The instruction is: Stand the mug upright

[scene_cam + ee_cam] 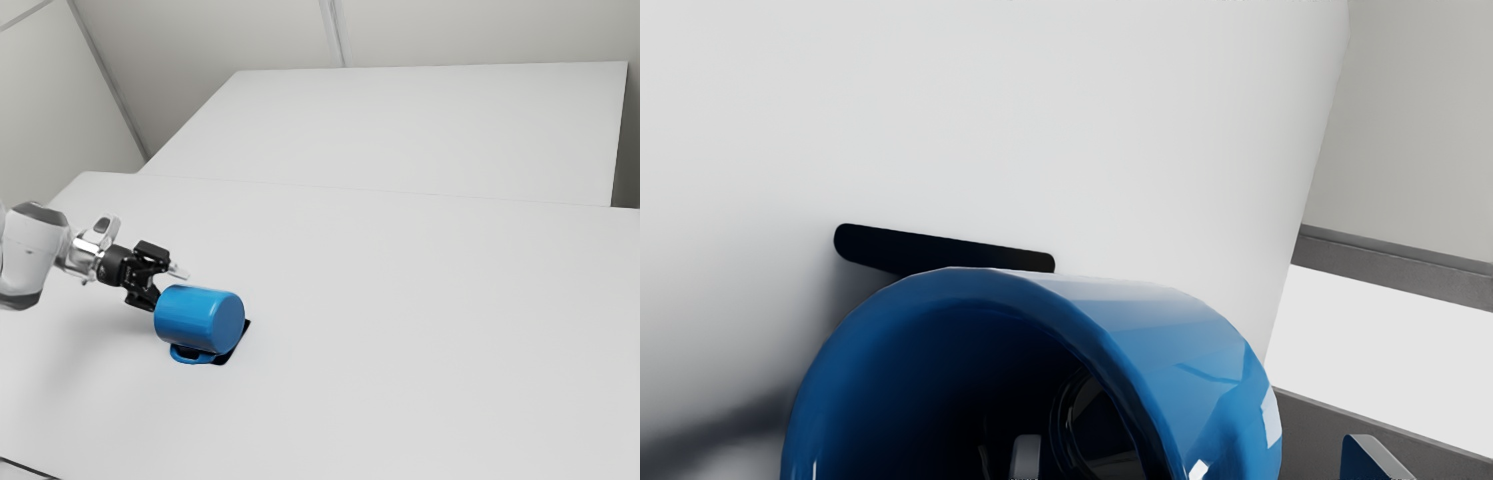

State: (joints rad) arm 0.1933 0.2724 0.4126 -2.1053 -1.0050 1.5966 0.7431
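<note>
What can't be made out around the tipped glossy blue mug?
- Black flat piece: full outline, covered by the glossy blue mug in both views.
- Curved blue handle: joins to the mug, behind its body, exterior view.
- Mug's lower rim: cut by the wrist view's bottom edge.
- Mug's interior: partly lost in shadow, wrist view.
- White arm's base: beyond the exterior view's left edge.

Your mug (198, 318) is plain blue, darkening to near black inside. The flat piece (234, 346) by it is black. You have a black tool (166, 286) with grey tips, a white and grey arm (32, 250), and an unpatterned, whitish surface (420, 330).
</note>
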